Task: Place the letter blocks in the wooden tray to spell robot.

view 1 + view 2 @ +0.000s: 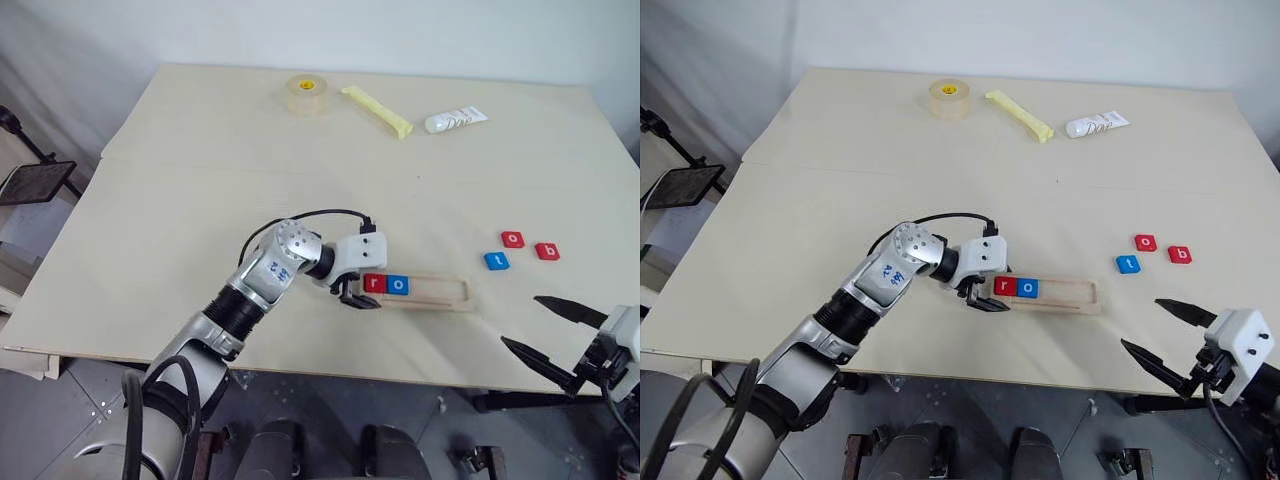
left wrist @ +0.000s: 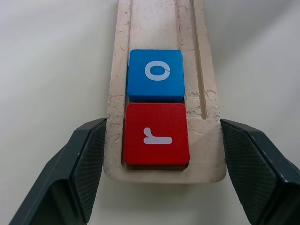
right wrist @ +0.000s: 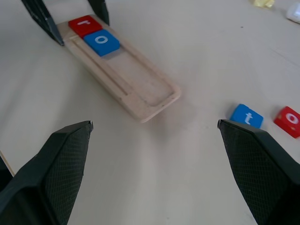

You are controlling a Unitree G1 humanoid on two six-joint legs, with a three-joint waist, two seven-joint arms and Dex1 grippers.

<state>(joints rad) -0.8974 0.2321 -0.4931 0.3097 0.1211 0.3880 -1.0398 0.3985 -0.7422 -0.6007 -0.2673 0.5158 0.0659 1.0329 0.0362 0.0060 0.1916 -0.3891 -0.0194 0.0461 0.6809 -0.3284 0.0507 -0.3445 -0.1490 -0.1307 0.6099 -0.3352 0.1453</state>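
The wooden tray (image 1: 440, 292) lies near the table's front edge. A red r block (image 2: 156, 135) and a blue o block (image 2: 155, 75) sit side by side at its left end. My left gripper (image 1: 362, 298) holds that end, one finger against each long side. A red o block (image 1: 512, 239), a red b block (image 1: 547, 251) and a blue t block (image 1: 496, 261) lie loose on the table to the right of the tray. My right gripper (image 1: 522, 320) hangs open and empty over the front right edge, apart from the blocks.
At the far side of the table (image 1: 200, 180) lie a roll of tape (image 1: 309, 94), a yellow stick (image 1: 377, 110) and a white tube (image 1: 455, 120). A dark stand (image 1: 35, 182) is off the table's left edge.
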